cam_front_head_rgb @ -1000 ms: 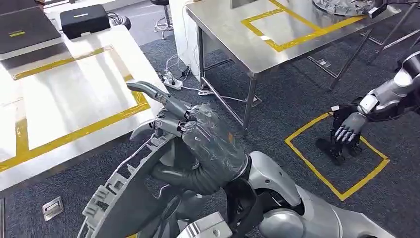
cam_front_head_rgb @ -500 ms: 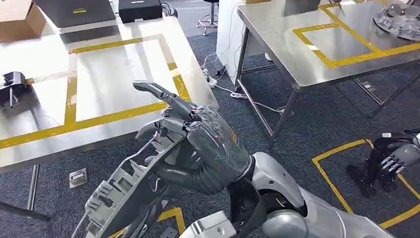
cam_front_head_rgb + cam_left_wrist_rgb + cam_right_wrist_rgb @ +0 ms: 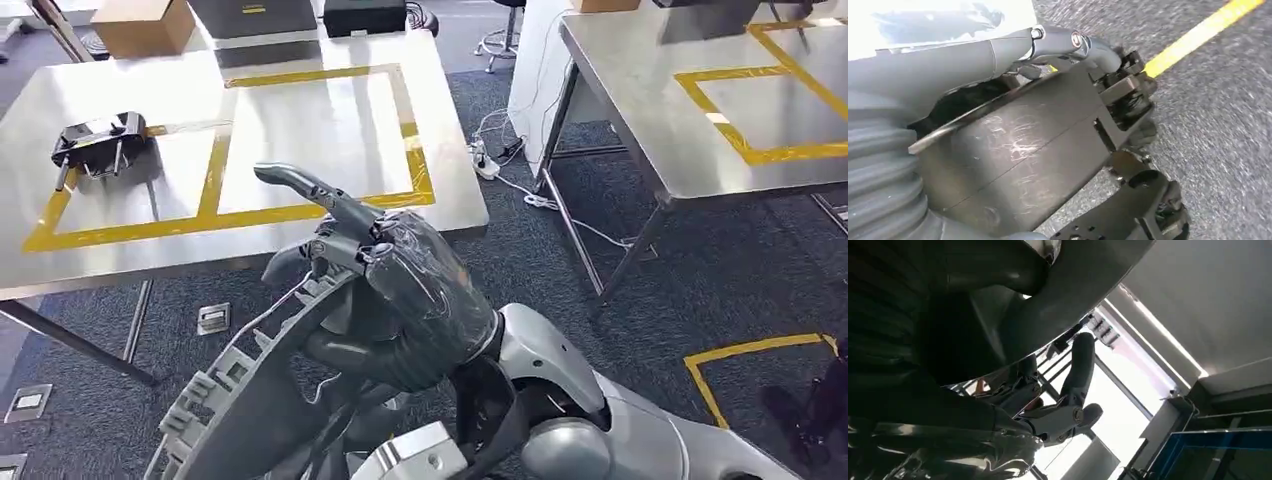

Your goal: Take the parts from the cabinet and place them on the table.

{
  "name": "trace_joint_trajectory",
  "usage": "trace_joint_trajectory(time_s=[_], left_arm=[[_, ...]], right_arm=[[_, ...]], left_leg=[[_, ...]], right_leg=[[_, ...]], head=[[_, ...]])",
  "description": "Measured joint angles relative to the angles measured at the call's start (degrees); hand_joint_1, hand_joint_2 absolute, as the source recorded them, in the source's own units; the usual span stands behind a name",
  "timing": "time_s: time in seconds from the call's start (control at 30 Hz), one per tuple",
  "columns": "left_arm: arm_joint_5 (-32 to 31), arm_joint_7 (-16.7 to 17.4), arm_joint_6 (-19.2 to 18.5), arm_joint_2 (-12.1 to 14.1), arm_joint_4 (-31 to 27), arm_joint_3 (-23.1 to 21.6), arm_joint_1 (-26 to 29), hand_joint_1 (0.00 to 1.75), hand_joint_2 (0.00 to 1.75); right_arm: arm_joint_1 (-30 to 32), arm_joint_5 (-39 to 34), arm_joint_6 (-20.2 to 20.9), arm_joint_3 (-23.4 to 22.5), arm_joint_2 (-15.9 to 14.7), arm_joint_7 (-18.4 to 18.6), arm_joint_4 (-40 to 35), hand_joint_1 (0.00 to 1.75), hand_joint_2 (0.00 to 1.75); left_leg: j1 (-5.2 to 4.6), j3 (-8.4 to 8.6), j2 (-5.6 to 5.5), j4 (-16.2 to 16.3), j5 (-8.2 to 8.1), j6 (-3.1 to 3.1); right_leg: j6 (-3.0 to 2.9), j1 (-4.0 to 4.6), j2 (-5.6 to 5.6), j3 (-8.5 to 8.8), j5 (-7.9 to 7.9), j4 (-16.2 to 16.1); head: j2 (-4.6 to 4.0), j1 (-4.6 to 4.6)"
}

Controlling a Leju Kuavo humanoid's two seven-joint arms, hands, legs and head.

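1. Left hand (image 3: 420, 300) wrapped round a large grey curved part (image 3: 250, 410), fingers clamped on its upper rim; held in the air over the carpeted floor (image 3: 560, 270), just short of the near edge of the worktop (image 3: 300, 245), not touching it.
2. Seen from the left wrist: thick grey thumb (image 3: 973, 55) pressed over the top of the part's dark scratched panel (image 3: 1018, 165); carpet and a yellow floor line (image 3: 1198, 35) behind.
3. Right hand (image 3: 1058, 415) seen from its own wrist against a bright background; thumb standing apart from the fingers, the large grey curved part between them.
4. On the worktop, a small black part (image 3: 98, 143) near the left edge, inside the left frame of yellow tape (image 3: 230, 217).
5. Across the aisle to the right, a second worktop (image 3: 640, 110) with its own yellow frame.
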Motion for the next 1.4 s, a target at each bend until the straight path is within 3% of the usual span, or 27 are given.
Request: trace_joint_trajectory(time_s=[0.03, 0.1, 0.13, 0.17, 0.2, 0.43, 0.67, 1.4], left_arm=[[-0.02, 0.00, 0.00, 0.04, 0.00, 0.00, 0.00, 0.00, 1.75], [-0.04, 0.00, 0.00, 0.04, 0.00, 0.00, -0.11, 0.00, 1.75], [-0.02, -0.02, 0.00, 0.04, 0.00, 0.02, -0.11, 0.00, 1.75], [-0.02, 0.00, 0.00, 0.00, 0.00, 0.00, -0.02, 0.00, 1.75], [-0.02, 0.04, 0.00, 0.00, 0.00, 0.00, 0.13, 0.00, 1.75], [-0.20, 0.04, -0.07, -0.02, 0.00, 0.00, 0.08, 0.00, 1.75], [-0.22, 0.31, -0.17, 0.00, 0.00, 0.00, 0.07, 0.00, 1.75], [-0.19, 1.55, -0.20, -0.37, -0.02, 0.00, 0.09, 0.00, 1.75]], right_arm=[[-0.02, -0.20, -0.02, -0.02, 0.00, -0.02, 0.00, 1.75, 1.75], [-0.04, -0.61, -0.15, -0.07, -0.02, -0.18, 0.00, 1.75, 1.75], [-0.02, -0.68, -0.20, -0.09, -0.02, -0.20, 0.00, 1.75, 1.75], [0.06, -0.74, -0.20, -0.09, -0.04, -0.22, 0.00, 1.75, 1.75], [0.05, -0.76, -0.20, -0.09, -0.11, -0.26, 0.02, 1.75, 1.75], [0.04, -1.42, -0.22, -0.11, -0.13, -0.37, 0.02, 1.75, 1.75], [0.04, -1.44, -0.22, -0.11, -0.13, -0.37, 0.07, 1.75, 1.75], [-0.27, -1.55, -0.07, -0.13, -0.11, 0.24, 0.70, 1.75, 1.75]], left_leg=[[0.00, 2.89, 0.36, -5.19, 2.28, 0.15], [-0.47, 5.17, 1.22, -9.11, 1.50, 1.09], [-0.43, 4.88, 1.24, -8.83, 1.56, 1.59], [-0.42, 4.80, 1.24, -8.93, 1.58, 1.55], [-0.51, 4.77, 1.23, -8.94, 1.59, 1.57], [-0.72, 4.74, 1.24, -8.94, 1.48, 2.41], [-0.80, 4.76, 1.24, -8.94, 1.48, 2.49], [-0.74, 4.81, 1.24, -8.96, 1.56, 2.47]], right_leg=[[0.27, -0.04, -0.22, 0.01, -0.24, 0.32], [0.81, 0.47, -0.43, -0.46, -0.59, 1.04], [1.02, 0.48, -0.45, -0.71, -0.53, 1.07], [0.30, 0.59, -0.31, -0.75, -0.62, 1.18], [0.27, 0.47, -0.41, -0.69, -0.58, 1.10], [1.18, 0.34, -0.35, -0.33, -0.06, 0.18], [1.75, 0.25, -0.35, -0.31, 0.02, 0.09], [1.74, 0.29, -0.33, -0.35, 0.00, 0.21]], head=[[0.00, -0.04], [0.00, -0.22], [0.00, -0.15], [0.00, 0.07], [0.00, 0.24], [0.00, 0.55], [0.00, 0.52], [0.00, 0.52]])
